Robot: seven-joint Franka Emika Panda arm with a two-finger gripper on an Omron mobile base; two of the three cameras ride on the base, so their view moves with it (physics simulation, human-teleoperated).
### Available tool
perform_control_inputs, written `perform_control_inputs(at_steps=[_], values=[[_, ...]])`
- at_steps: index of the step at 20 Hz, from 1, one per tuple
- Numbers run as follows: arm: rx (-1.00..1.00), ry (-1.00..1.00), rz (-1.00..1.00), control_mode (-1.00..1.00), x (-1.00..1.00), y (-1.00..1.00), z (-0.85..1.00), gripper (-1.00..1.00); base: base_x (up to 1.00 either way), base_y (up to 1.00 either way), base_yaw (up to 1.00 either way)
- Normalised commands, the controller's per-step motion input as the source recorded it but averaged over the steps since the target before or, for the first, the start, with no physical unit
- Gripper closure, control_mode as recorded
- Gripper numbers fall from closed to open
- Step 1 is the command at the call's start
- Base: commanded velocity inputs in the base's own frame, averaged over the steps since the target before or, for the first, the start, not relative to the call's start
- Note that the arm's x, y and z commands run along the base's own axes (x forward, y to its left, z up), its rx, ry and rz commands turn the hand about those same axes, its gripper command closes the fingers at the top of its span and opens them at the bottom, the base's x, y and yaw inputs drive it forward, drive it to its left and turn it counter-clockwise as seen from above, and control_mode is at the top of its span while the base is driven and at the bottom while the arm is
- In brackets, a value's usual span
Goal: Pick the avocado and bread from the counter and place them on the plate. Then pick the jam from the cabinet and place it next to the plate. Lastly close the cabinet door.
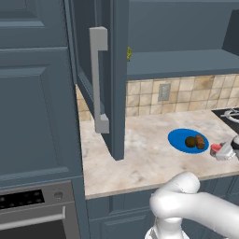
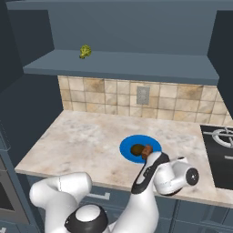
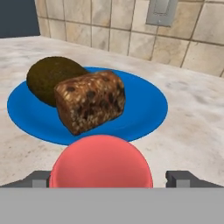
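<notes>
Now the tool (image 3: 107, 178) is standing spread wide at the bottom of the hand view, its right dark fingertip sitting clear and its left one right against the side of the jam (image 3: 101, 162), whose red lid is bulging up between them. Nothing is being pinched: a gap is showing on the right side of the jar, so the jam looks to be resting on the tabletop (image 3: 192, 118) by its own weight. In the left base view the jam (image 1: 215, 149) is sitting at the right edge of the frame, just beside the plate (image 1: 177, 138), with the tool (image 1: 227, 151) right at it.

Just beyond the jar in the hand view, the blue plate (image 3: 144, 107) is lying flat, and it is carrying the bread (image 3: 89, 106) at centre with the avocado (image 3: 48, 78) touching it at upper left. So the placing looks done, and the step in hand is getting away cleanly.

Doing that well means lifting straight up and back with the fingertips kept apart, so neither one is clipping the jar and nudging it onto the plate or tipping it. Only once clear should the arm be swinging across.

Farther out, toward the left of the left base view, the cabinet door (image 1: 116, 79) is standing open edge-on, its grey bar handle (image 1: 98, 79) facing left; that is what is waiting. On the cabinet shelf (image 2: 123, 63) a small yellow-green item (image 2: 84, 51) is sitting at upper left of the right base view.
</notes>
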Motion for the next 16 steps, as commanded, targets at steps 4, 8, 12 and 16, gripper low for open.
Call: perform_control_inputs(at_steps=[4,8,12,16], values=[[0.00,0.02,0.00,-1.00,-0.19,0.00,-0.03,-1.00,0.00,0.00,0.00],[0.00,0.01,0.00,-1.00,-0.28,0.00,0.00,-1.00,0.00,0.00,0.00],[0.00,0.01,0.00,-1.00,-0.33,0.00,0.00,-1.00,0.00,0.00,0.00],[0.00,0.01,0.00,-1.00,-0.42,0.00,0.05,-1.00,0.00,0.00,0.00]])
